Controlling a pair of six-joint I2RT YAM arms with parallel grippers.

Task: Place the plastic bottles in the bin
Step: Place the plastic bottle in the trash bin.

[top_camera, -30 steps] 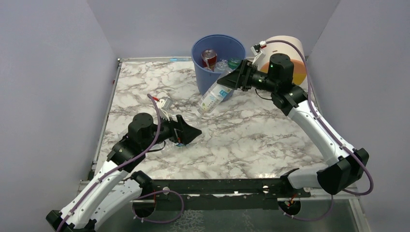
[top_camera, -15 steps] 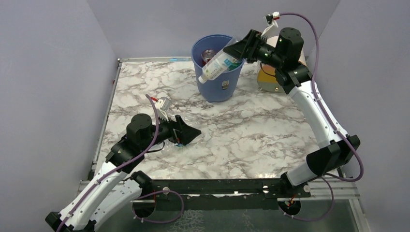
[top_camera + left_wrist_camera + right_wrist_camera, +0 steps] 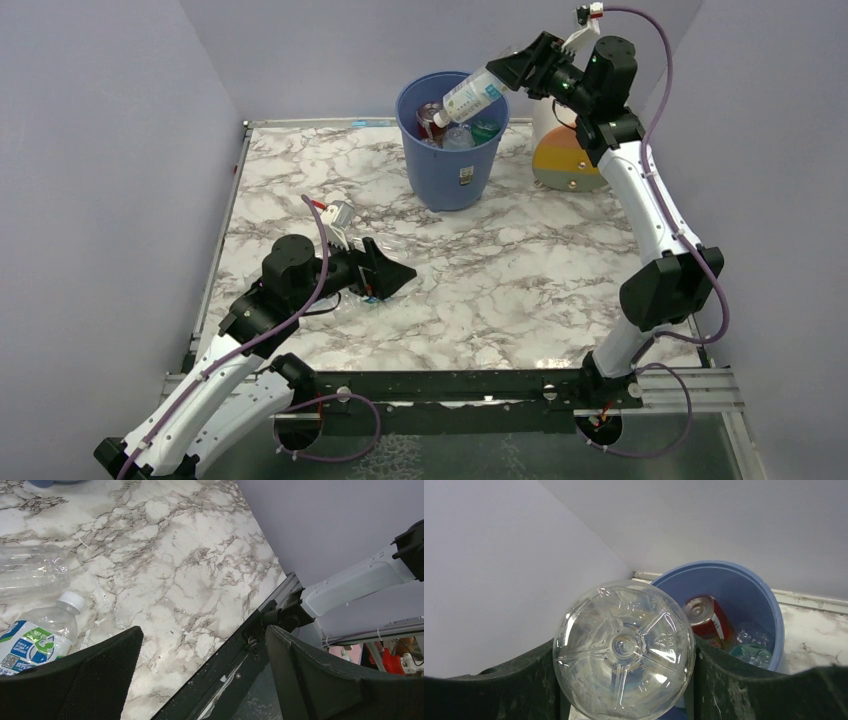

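Note:
The blue bin stands at the back of the marble table. My right gripper is shut on a clear plastic bottle with a blue-green label, held tilted, cap down, over the bin's rim. In the right wrist view the bottle's base fills the gap between the fingers, with the bin beyond it. Inside lie a red can and a green-capped bottle. My left gripper stands open well above the table. Below it lie a white-capped bottle and a clear bottle.
A cream drum with orange and yellow bands sits right of the bin, under my right arm. Grey walls close in the table on the left, back and right. A black rail runs along the near edge.
My right arm has lifted the bottle from beside the bin up and back until it hangs over the rim. The left arm has not moved.

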